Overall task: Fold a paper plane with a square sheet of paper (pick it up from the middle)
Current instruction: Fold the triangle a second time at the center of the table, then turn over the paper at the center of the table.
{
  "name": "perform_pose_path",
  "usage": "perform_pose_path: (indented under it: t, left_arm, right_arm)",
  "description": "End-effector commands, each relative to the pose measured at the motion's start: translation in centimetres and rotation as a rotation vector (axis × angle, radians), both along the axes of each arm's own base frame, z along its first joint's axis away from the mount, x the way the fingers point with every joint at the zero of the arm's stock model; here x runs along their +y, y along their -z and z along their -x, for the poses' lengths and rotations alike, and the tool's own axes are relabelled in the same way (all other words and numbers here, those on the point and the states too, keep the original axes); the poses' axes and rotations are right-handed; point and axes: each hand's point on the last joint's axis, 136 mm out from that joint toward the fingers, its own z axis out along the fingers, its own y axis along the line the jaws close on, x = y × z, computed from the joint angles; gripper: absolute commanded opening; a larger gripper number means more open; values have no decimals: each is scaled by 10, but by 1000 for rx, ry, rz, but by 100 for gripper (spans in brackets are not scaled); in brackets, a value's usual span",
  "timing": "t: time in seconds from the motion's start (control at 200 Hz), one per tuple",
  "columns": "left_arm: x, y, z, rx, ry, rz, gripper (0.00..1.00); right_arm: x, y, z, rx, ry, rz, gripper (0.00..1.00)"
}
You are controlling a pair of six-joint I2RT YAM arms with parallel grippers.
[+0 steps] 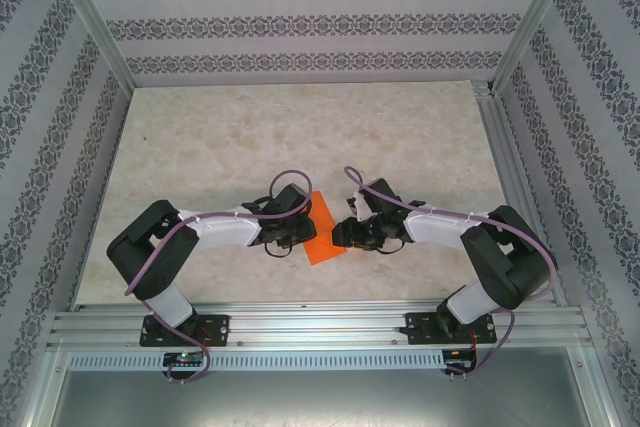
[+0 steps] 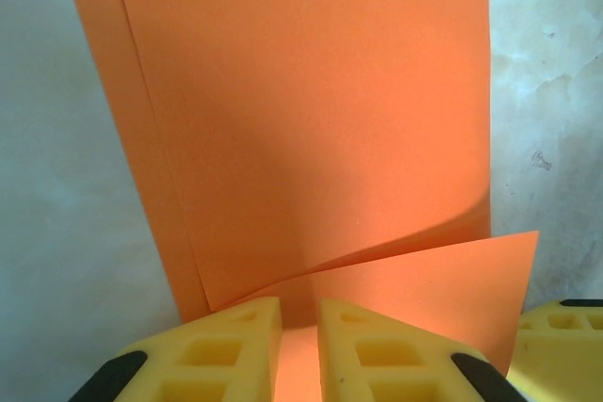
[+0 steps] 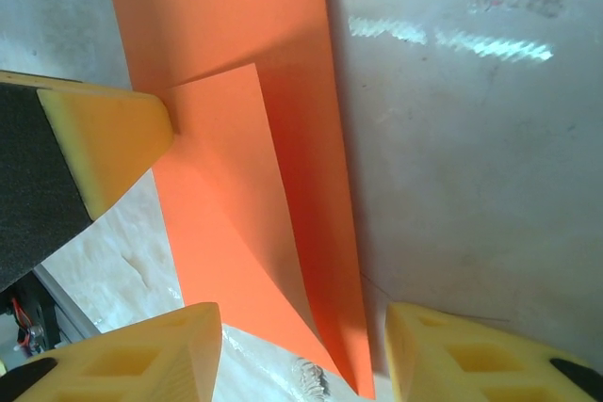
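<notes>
Orange sheet of paper (image 1: 322,235) sits pretty much dead center in the top view, partly folded, one flap curling up. Left gripper (image 2: 300,315) is pinching its edge at bottom of frame. Right gripper (image 3: 301,319) is spread apart, straddling the sheet's corner.

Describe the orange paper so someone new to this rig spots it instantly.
Start at the pale marble-patterned table, near the middle of its front edge. There, between the left tool and the right tool, sits the thin bright orange paper sheet, partly folded and pinched by the left tool. It is the one vividly coloured, flat thing against that pale surface.
</notes>
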Motion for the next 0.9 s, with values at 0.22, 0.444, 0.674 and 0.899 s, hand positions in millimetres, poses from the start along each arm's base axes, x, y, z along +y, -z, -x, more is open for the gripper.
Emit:
perform_pose_path:
  t: [0.22,0.444,0.674,0.899]
  left_arm:
    - [11,12,6,55,-15,-53,21]
    - [11,11,6,54,-12,-54,21]
    - [10,10,6,54,-12,-51,21]
    - [10,9,6,54,-12,-49,21]
  right_arm:
    - [11,-13,-4,-21,-3,-57,44]
    - [6,-10,-8,-9,26,-74,43]
    - [11,-15,-10,-6,35,-147,41]
    - [13,-7,-6,19,23,-149,39]
